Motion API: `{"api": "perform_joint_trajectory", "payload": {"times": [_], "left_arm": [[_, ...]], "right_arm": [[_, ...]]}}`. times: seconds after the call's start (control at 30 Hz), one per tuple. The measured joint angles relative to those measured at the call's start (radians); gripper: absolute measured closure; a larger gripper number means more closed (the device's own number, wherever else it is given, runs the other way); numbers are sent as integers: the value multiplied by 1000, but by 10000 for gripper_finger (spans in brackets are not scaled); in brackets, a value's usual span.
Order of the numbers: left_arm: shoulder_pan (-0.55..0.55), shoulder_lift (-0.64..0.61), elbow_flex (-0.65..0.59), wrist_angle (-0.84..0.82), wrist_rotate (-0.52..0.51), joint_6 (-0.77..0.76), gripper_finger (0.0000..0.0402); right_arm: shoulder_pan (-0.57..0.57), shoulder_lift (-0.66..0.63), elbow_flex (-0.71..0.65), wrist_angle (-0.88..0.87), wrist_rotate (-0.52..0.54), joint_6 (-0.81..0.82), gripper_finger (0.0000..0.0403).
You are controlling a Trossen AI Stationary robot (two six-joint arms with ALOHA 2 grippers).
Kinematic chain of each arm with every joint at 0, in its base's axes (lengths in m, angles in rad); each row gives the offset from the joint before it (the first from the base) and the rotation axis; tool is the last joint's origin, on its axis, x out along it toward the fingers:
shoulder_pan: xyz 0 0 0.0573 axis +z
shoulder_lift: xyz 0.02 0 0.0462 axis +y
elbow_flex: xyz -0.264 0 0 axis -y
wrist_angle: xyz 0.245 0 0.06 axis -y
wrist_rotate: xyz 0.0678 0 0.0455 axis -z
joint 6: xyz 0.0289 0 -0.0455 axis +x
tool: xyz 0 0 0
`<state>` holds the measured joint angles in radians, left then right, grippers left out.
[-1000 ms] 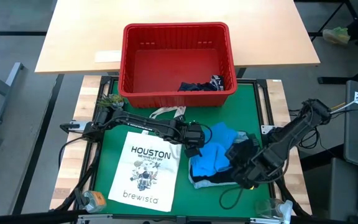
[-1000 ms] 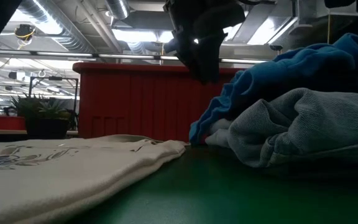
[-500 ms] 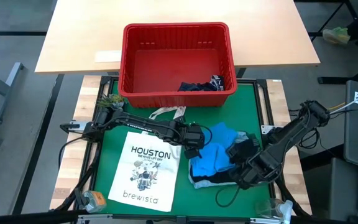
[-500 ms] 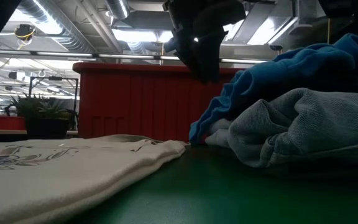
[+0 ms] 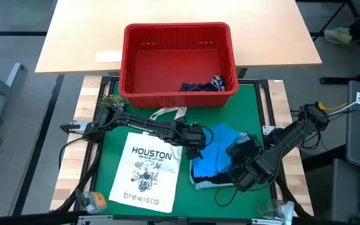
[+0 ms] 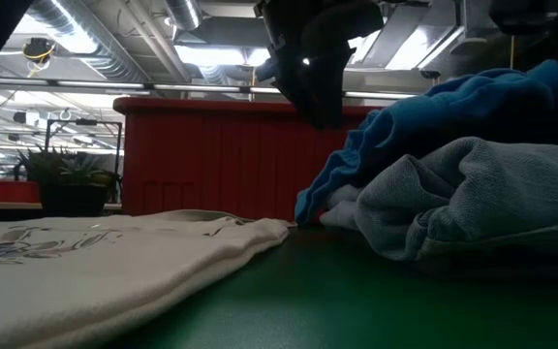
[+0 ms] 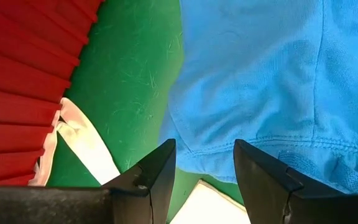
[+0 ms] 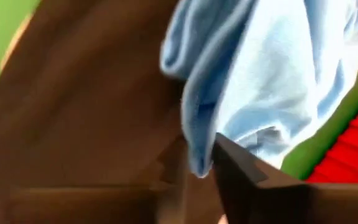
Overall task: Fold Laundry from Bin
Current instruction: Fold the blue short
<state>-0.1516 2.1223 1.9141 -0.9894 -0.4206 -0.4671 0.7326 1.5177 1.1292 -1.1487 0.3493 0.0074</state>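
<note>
Since a second ago the right gripper has come down a little and is closing at the right edge of the bright blue garment, which lies on the green mat in the high view.

In the right wrist view its fingers pinch a fold of blue cloth.

In the left wrist view the left gripper hovers open over the garment's hem.

A dark garment remains in the bin.

Next likely: spreading the garment flat.

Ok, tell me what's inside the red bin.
The red bin holds one dark navy garment bunched in its near right corner. The rest of the floor is bare. Anything beneath that garment is hidden.
</note>
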Motion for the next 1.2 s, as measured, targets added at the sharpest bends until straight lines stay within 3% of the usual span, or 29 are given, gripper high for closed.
{"api": "perform_joint_trajectory", "payload": {"times": [0.13, 0.33, 0.47, 0.67, 1.03, 1.2], "left_arm": [[0, 0, 0, 3, 0, 0, 246], [0, 0, 0, 4, 0, 0, 247], [-1, 0, 0, 4, 0, 0, 247], [-10, 0, 0, 12, 46, 10, 247], [-74, 0, 0, 91, 316, 165, 247], [-103, 0, 0, 185, 334, 201, 247]], "right_arm": [[0, 0, 26, -90, -14, -5, 392], [1, -6, 109, -317, -27, 0, 371], [1, -14, 117, -431, -27, 0, 384], [0, -34, 55, -423, -51, 18, 392], [0, -34, -71, -423, -89, 16, 382], [0, -34, -74, -422, -107, 15, 382]]}}
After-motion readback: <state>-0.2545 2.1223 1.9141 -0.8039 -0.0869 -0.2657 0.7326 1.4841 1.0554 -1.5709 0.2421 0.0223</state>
